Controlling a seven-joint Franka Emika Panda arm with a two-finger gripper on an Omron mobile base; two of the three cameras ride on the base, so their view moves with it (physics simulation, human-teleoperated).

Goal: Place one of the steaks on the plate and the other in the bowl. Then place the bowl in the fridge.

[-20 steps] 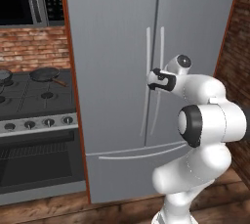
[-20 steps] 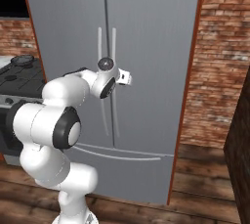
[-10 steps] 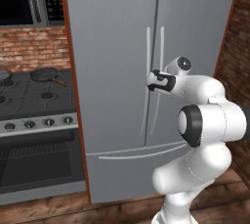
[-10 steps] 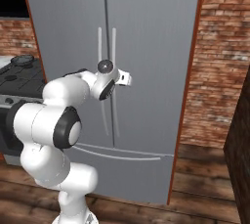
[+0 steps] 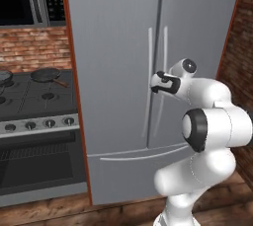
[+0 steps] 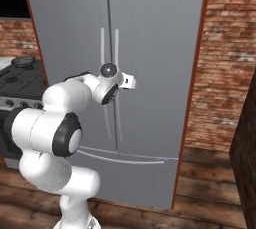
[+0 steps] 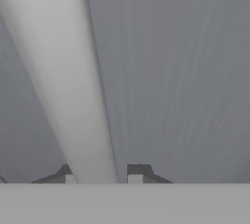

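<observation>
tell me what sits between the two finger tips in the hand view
A pale fridge handle runs up between the fingertips in the hand view, hugging one tip with a small gap to the other; fridge door behind.

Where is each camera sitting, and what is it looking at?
Left base view: behind the arm on its left, facing the fridge and stove; the white arm rises at lower right, its gripper at the handles.
Right base view: behind the arm on its right, facing the same fridge and a brick wall; the arm rises at lower left.
Hand view: on the hand, right against the door, a handle between the fingertips.
Both base views share the fridge, handles and arm.
</observation>
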